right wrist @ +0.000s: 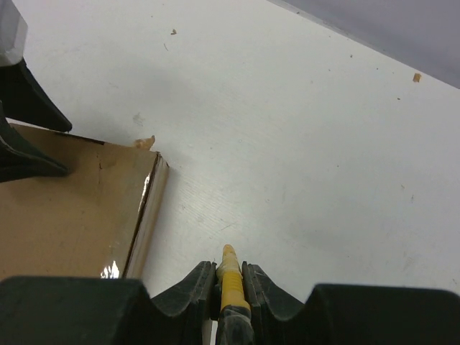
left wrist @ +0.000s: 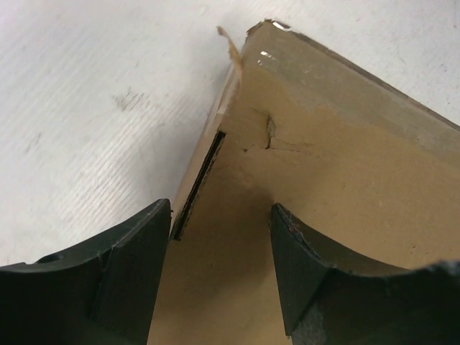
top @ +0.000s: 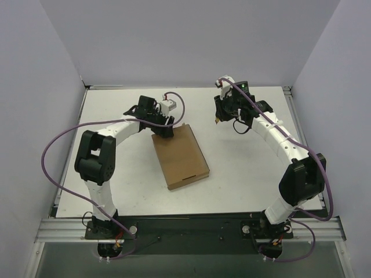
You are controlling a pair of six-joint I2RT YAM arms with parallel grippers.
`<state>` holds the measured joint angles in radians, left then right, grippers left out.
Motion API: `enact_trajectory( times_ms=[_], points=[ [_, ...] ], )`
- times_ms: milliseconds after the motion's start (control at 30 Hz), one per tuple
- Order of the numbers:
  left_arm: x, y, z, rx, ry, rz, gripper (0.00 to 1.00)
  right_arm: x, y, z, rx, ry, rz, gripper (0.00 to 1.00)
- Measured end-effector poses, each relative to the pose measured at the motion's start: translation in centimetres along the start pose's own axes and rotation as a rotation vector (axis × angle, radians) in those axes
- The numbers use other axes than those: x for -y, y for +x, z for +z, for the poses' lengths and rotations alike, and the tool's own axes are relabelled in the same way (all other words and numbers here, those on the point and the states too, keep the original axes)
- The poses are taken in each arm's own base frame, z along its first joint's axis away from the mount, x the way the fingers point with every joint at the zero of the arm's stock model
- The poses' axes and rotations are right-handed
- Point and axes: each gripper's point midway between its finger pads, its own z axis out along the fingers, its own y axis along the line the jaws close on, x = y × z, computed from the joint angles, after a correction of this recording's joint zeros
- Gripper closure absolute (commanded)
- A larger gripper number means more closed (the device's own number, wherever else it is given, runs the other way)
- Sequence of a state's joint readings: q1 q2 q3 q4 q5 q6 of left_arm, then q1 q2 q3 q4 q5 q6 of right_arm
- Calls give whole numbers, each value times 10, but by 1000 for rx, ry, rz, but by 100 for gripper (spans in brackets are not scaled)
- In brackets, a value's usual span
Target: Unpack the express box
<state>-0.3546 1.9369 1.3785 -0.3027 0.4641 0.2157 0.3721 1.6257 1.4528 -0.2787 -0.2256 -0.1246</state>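
The left gripper (left wrist: 219,214), jaws spread, straddles the far corner of the flat brown cardboard express box (top: 181,156) lying closed on the white table (top: 249,174), with the right gripper (right wrist: 228,273) clenched on a small yellow utility knife (right wrist: 228,257) nearby; a closure missing the lid edge would likely shove the unrestrained box askew.

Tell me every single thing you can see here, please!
Box: one, brown, lying flat in the middle of the table.
Knife: one, yellow, pinched in the right gripper.
Scraps: two, brown, one by the box's corner, one farther off.
Table: one, white, under everything.
Left gripper: one, black, open, astride the box's edge near its far corner.
Right gripper: one, black, shut on the knife, to the right of the box.
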Motion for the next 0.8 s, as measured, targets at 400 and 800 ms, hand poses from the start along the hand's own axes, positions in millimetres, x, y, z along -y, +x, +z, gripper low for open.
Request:
enact_trajectory(
  times_ms=[400, 800],
  points=[
    [12, -10, -80, 96, 112, 146, 39, -1, 1, 0, 11, 0, -5, 100],
    [70, 99, -101, -162, 390, 585, 78, -2, 0, -11, 29, 2, -9, 100]
  ],
)
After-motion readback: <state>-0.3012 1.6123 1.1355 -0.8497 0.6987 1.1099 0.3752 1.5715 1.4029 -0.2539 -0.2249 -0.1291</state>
